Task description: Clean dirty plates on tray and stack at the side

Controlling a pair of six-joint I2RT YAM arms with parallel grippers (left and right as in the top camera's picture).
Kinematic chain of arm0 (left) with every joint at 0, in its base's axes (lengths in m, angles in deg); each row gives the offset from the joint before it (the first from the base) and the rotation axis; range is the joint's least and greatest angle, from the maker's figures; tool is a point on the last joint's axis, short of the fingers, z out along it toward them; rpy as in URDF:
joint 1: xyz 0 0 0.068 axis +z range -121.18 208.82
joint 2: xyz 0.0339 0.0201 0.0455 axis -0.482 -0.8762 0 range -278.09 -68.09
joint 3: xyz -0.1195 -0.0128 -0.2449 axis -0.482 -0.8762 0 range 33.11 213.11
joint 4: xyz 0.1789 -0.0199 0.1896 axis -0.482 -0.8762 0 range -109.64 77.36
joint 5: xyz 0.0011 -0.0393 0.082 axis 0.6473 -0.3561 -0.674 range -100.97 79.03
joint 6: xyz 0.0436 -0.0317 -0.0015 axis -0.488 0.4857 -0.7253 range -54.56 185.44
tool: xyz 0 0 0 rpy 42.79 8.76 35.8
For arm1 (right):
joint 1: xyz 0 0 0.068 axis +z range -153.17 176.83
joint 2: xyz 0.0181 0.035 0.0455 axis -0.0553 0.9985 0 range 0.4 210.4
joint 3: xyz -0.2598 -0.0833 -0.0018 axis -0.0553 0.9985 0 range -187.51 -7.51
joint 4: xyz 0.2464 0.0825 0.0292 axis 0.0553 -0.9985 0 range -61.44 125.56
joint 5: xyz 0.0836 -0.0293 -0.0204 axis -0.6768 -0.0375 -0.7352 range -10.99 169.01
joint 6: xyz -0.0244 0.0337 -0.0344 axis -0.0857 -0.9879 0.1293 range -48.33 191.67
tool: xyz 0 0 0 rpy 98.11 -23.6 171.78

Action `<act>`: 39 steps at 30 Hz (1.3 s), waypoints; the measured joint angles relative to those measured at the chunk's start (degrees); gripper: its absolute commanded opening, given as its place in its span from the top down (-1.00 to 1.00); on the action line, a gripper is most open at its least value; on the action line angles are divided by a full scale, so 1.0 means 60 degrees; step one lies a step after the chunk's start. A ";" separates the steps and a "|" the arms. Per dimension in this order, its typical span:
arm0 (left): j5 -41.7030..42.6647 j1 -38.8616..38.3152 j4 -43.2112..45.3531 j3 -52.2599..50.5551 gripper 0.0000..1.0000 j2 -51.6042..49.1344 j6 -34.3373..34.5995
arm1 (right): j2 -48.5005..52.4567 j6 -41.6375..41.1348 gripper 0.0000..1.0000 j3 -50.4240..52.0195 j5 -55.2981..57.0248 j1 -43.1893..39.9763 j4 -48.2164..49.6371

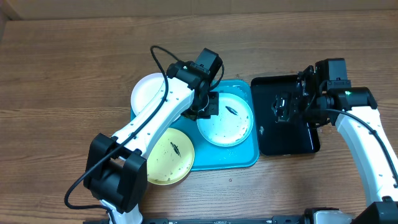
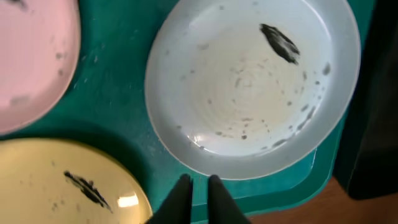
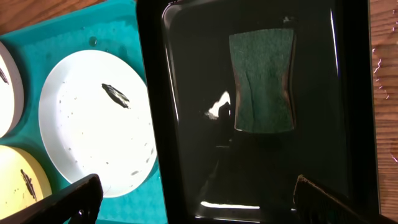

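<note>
The teal tray [image 1: 242,158] lies mid-table. The pale blue-green plate [image 1: 225,124] sits in it with a dark smear and specks, and also shows in the left wrist view [image 2: 249,87] and the right wrist view [image 3: 93,124]. The white plate [image 1: 146,93] overhangs the tray's left edge. The yellow-green plate [image 1: 169,155] overlaps its front left corner and has a dark smear. My left gripper [image 1: 207,104] hovers above the pale plate's left rim, its fingers [image 2: 199,196] shut and empty. My right gripper [image 3: 199,199] is wide open above the black tray.
A glossy black tray [image 1: 305,140] stands right of the teal tray. A green sponge [image 3: 262,81] lies in it, under my right gripper [image 1: 289,107]. Bare wooden table surrounds both trays.
</note>
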 measured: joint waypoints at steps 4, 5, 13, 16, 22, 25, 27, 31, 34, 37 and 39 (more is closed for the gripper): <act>-0.0532 -0.0036 -0.0004 -0.0135 -0.07 0.0000 0.1326 | 0.0000 0.0000 -1.00 0.0000 0.0004 0.0004 0.0007; -0.0634 -0.0044 0.0004 -0.0215 -0.09 0.0000 0.1581 | 0.0000 -0.0004 -1.00 0.0000 0.0000 0.0000 0.0000; -0.0965 -0.0288 0.1107 -0.1585 -0.08 0.0000 0.3082 | 0.0000 0.0000 -1.00 0.0000 0.0000 0.0000 0.0000; -0.0973 -0.0412 0.1636 -0.2018 -0.01 0.0000 0.3300 | 0.0000 -0.0004 -1.00 0.0000 0.0000 0.0000 0.0004; -0.0994 -0.0601 0.2014 -0.2433 0.30 0.0000 0.3468 | 0.0000 -0.0004 -1.00 0.0000 0.0000 0.0000 0.0007; -0.0998 -0.0688 0.2233 -0.2524 0.33 0.0000 0.3541 | 0.0000 -0.0004 -1.00 0.0000 0.0004 0.0004 0.0004; -0.0994 -0.0732 0.2382 -0.2623 0.32 0.0000 0.3555 | 0.0000 0.0000 -1.00 0.0000 0.0000 0.0004 0.0000; -0.0998 -0.0794 0.2430 -0.2878 0.32 0.0000 0.3687 | 0.0000 0.0000 -1.00 0.0000 0.0000 0.0000 -0.0004; -0.0998 -0.0794 0.2495 -0.3005 0.38 0.0000 0.3759 | 0.0000 0.0000 -1.00 0.0000 0.0000 0.0004 0.0004; -0.0998 -0.0794 0.2608 -0.3024 0.46 0.0000 0.3832 | 0.0000 0.0000 -1.00 0.0000 0.0000 0.0000 0.0000; -0.0998 -0.0794 0.2637 -0.3024 0.54 0.0000 0.3840 | 0.0000 0.0004 -1.00 0.0000 0.0000 0.0000 0.0000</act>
